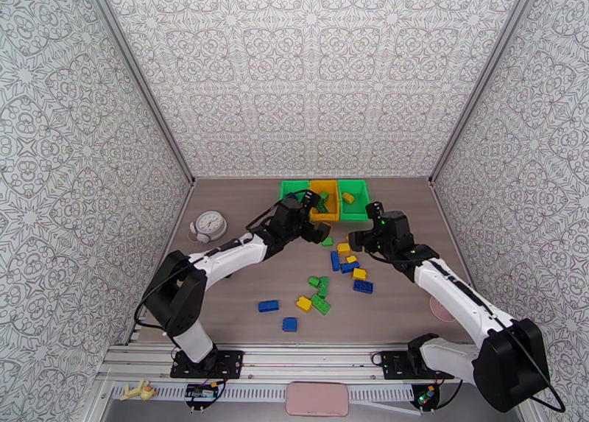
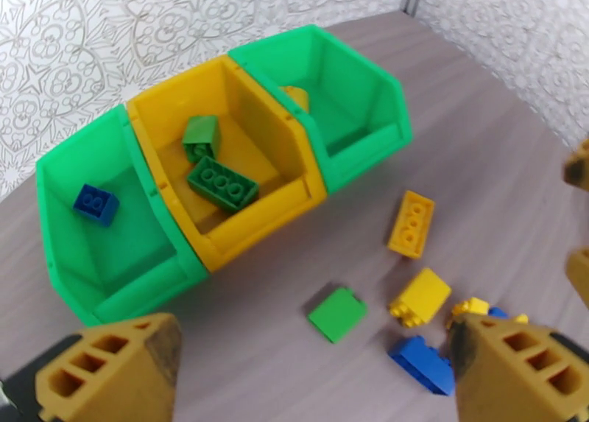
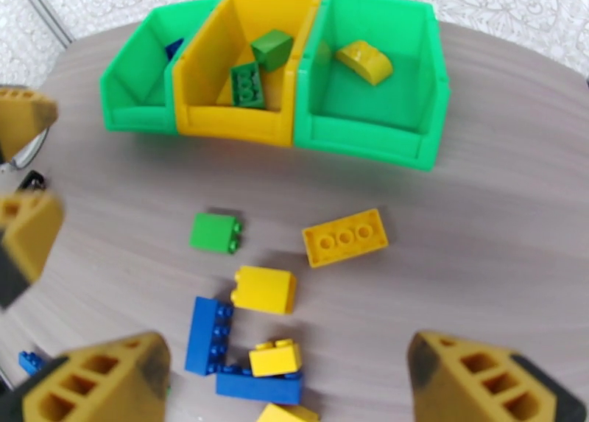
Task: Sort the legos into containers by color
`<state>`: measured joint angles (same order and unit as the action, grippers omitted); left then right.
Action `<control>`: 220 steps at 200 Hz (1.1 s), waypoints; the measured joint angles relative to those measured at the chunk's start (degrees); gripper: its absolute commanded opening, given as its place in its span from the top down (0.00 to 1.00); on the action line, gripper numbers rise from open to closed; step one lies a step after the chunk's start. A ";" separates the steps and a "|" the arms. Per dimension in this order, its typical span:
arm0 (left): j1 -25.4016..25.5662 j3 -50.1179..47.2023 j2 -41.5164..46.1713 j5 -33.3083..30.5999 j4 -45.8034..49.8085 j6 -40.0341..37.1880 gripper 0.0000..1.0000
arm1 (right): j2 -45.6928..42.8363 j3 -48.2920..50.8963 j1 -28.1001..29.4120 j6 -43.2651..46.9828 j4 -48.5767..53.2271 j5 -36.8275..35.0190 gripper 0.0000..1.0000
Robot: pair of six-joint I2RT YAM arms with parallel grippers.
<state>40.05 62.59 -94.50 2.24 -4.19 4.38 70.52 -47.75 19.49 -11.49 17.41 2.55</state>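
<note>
Sorting looks to be in its early part: the left green bin [image 2: 88,269] holds one blue brick [image 2: 96,204], the yellow bin [image 2: 243,228] between holds two green bricks [image 2: 221,184], and the right green bin [image 3: 368,143] holds one curved yellow brick [image 3: 364,61] — so I take the scheme to be blue left, green middle, yellow right. Most of the legos [image 1: 346,261] lie loose on the worktop [image 1: 235,328], a cluster just in front of the bins and a few more nearer the arm bases. The left tool [image 2: 309,368] hangs near the bins, released, its fingers spread wide with nothing between them. The right tool [image 3: 287,357] hovers over the cluster, likewise released and empty. The step in hand appears to be choosing the next pick. A loose green brick [image 3: 213,232] and a long yellow brick [image 3: 344,237] lie apart from the others — the easier targets. The next move calls for lowering a tool astride one brick alone, clenching, then carrying it over the matching bin. The touching blue and yellow pieces [image 3: 210,335] would need more care.
</note>
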 measured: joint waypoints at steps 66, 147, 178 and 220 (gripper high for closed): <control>5.22 -12.52 8.22 1.92 -5.03 -2.86 0.00 | 9.46 -5.05 -0.22 -1.64 6.86 -0.46 0.12; 5.57 -17.40 11.17 5.14 -6.78 -6.16 0.00 | 24.85 -17.53 -1.22 -1.55 13.53 0.37 0.11; 6.32 -18.21 12.07 5.11 -7.72 -6.14 0.00 | 31.19 -23.37 -2.25 -0.15 14.51 1.70 0.18; 6.43 -18.71 11.54 4.96 -8.39 -6.12 0.00 | 37.83 -28.85 -2.34 -1.46 14.78 8.31 0.23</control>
<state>46.48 43.88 -82.96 7.20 -12.58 -1.74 108.36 -76.60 17.15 -12.95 32.18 10.85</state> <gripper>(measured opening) 0.995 0.776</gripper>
